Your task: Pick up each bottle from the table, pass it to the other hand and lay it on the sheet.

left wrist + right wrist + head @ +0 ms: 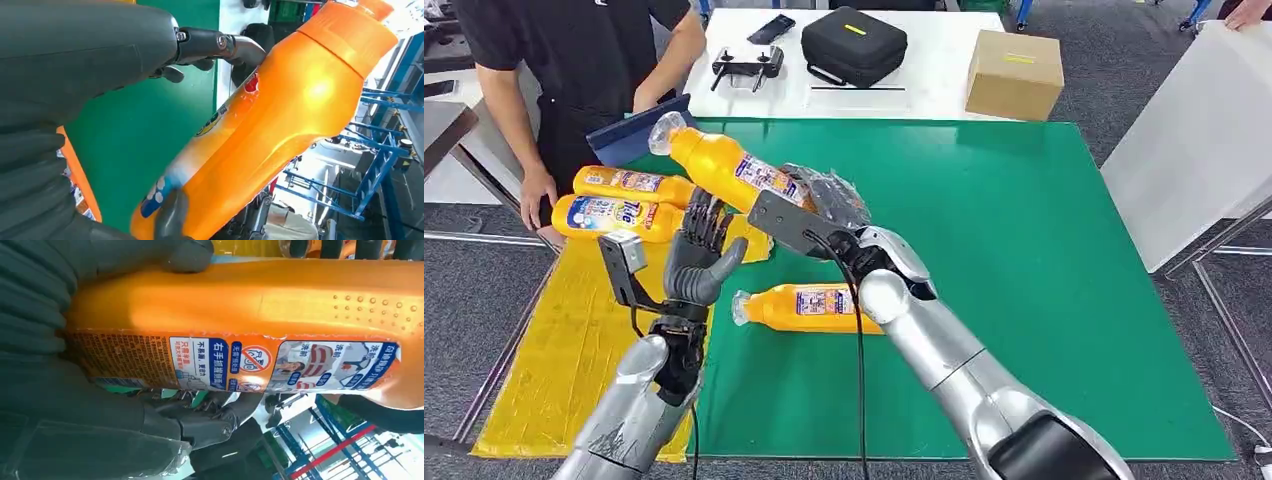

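My right hand point(819, 205) grips the base end of an orange bottle point(724, 165) and holds it tilted in the air, cap toward the far left. My left hand point(699, 250) stands upright just under the bottle's middle with its fingers spread. In the left wrist view the bottle point(280, 130) lies just beyond that hand's open thumb and fingers point(220, 45). The right wrist view shows the labelled bottle point(250, 300) pressed into my right hand point(50, 390). Another orange bottle point(809, 307) lies on the green mat point(1024, 250). Two bottles point(629, 182) point(614, 215) lie on the yellow sheet point(574, 340).
A person point(574, 60) stands at the far left, one hand on a blue board point(634, 135). On the white table behind are a black case point(854, 45), a controller point(746, 66) and a cardboard box point(1014, 72). A white panel point(1194, 130) leans at the right.
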